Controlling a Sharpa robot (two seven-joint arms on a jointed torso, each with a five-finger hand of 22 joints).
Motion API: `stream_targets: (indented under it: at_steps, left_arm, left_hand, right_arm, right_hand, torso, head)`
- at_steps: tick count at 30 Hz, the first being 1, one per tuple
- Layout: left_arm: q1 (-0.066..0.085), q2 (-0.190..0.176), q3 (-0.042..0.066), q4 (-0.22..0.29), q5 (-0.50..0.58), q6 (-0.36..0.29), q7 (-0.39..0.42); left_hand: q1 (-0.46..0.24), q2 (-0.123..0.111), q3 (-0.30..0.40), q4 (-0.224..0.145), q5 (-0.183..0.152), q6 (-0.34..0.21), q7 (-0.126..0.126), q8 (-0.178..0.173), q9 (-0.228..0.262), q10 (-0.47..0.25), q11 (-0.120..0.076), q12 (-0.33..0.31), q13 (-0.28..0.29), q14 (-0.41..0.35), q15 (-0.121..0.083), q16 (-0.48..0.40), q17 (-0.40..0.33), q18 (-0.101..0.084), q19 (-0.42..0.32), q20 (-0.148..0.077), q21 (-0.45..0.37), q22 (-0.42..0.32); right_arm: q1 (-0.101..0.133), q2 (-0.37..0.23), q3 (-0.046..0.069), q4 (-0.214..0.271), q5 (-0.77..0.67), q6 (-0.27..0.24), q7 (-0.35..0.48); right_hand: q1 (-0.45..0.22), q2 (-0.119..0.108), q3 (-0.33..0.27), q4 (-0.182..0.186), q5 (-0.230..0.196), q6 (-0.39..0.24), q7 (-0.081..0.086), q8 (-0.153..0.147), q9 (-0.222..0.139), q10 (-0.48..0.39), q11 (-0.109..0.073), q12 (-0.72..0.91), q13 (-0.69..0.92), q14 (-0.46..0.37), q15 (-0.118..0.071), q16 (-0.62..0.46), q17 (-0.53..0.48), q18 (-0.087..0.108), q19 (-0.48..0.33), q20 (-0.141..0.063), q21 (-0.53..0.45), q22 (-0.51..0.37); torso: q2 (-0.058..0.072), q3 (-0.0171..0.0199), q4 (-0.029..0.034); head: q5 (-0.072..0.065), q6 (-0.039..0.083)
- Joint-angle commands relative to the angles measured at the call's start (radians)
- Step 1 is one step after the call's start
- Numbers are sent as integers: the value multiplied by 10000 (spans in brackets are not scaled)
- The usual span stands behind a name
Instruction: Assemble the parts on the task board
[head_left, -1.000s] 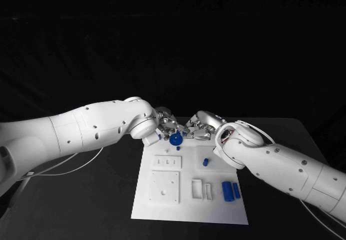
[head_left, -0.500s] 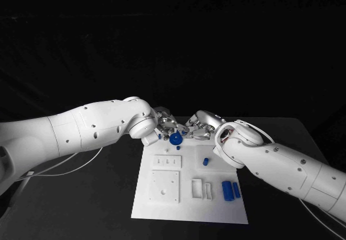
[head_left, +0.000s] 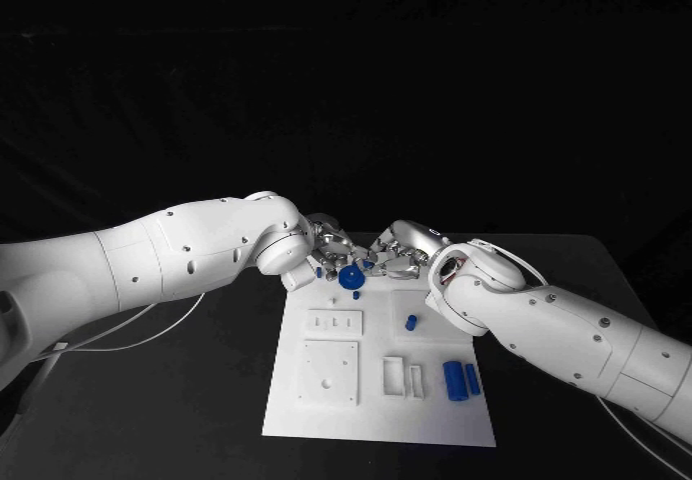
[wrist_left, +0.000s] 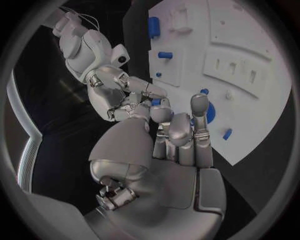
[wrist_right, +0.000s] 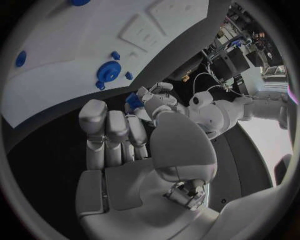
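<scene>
The task board (head_left: 378, 400) lies mid-worktop (head_left: 216, 400) with blue parts on it, a blue wheel (head_left: 351, 276) near its far edge, where the left robot hand (head_left: 333, 245) and right robot hand (head_left: 400, 252) meet fingertip to fingertip, pinching a small blue part (wrist_left: 156, 102) between them.

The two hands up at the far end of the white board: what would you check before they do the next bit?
1. Small blue part pinched between the fingertips of both hands: ok.
2. Which hand carries it, left hand or right hand: cannot tell.
3. Blue gear seated on the task board: ok.
4. Hands clear of the gear: cannot tell.
5. Two blue cylinders lying at the board's near right: ok.
6. Board flat on the table: ok.
</scene>
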Motion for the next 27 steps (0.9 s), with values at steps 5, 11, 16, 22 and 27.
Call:
stream_targets:
  at_steps: [5, 11, 16, 22, 27]
  left_arm:
    - [25, 71, 32, 10, 304, 326, 259]
    - [22, 105, 30, -25, 404, 324, 287]
    - [19, 116, 19, -33, 540, 316, 342]
    - [17, 90, 7, 34, 741, 196, 473]
    - [15, 22, -7, 153, 799, -61, 589]
  left_hand:
    - [203, 60, 514, -382, 506, -148, -60, -44, 257, 153, -32, -58, -5, -63, -3, -60, -40, -166, 60, -19, -137, 105]
    - [347, 175, 1035, -880, 1169, -225, 6, -36, 179, 127, 5, -82, -22, -88, 20, -73, -63, -153, 71, -1, -226, 209]
    - [7, 279, 1795, -1695, 1556, -174, 41, -31, 566, 132, 51, -134, -85, -102, 63, -54, -81, -85, 76, 62, -324, 398]
    - [-172, 262, 1942, -2022, 1906, -98, 19, -22, 916, 197, 22, -179, -202, -80, 79, 1, -61, -46, 109, 98, -421, 563]
    - [-253, 224, 2020, -2184, 2155, -12, -3, -27, 1063, 309, -8, -237, -391, -7, 82, 72, -8, 11, 168, 136, -459, 663]
  right_arm:
    - [-24, 3, -22, 20, -100, 167, -2]
    - [-24, 0, -23, 23, -92, 184, -1]
    - [-24, 3, -23, -43, -90, 194, -6]
    - [-24, 0, -23, -229, 4, 20, 37]
    - [-25, -48, -23, -338, 303, -371, 242]
  right_hand:
    - [54, -8, 12, 14, -21, 78, -23, 23, 9, 2, -44, -32, 1236, -5, -62, -39, -5, -140, 594, -38, -8, 936]
    - [54, -8, 12, 14, -21, 78, -23, 23, 9, 2, -44, -32, 1236, -5, -62, -39, -5, -140, 594, -38, -8, 936]
    - [49, -5, 8, 5, -31, 76, -22, 23, 10, 1, -43, -33, 1236, -4, -62, -37, 0, -141, 594, -39, -11, 936]
    - [-28, -61, -45, 35, -59, -22, -2, 15, -13, -27, -29, -90, 1217, -12, -60, -68, -20, -136, 588, -40, -59, 924]
    - [-230, -333, -478, 351, 174, -798, 201, 30, -108, -151, 76, -356, 1105, -44, -4, -199, -107, -76, 572, 3, -236, 862]
  torso:
    - [7, 2, -3]
    - [9, -3, -4]
    - [2, 2, 0]
    - [-1, -3, 12]
    - [-16, -1, -18]
  head:
    - [12, -10]
    - [10, -41]
    - [-16, -64]
    - [-45, -74]
    - [-42, -84]
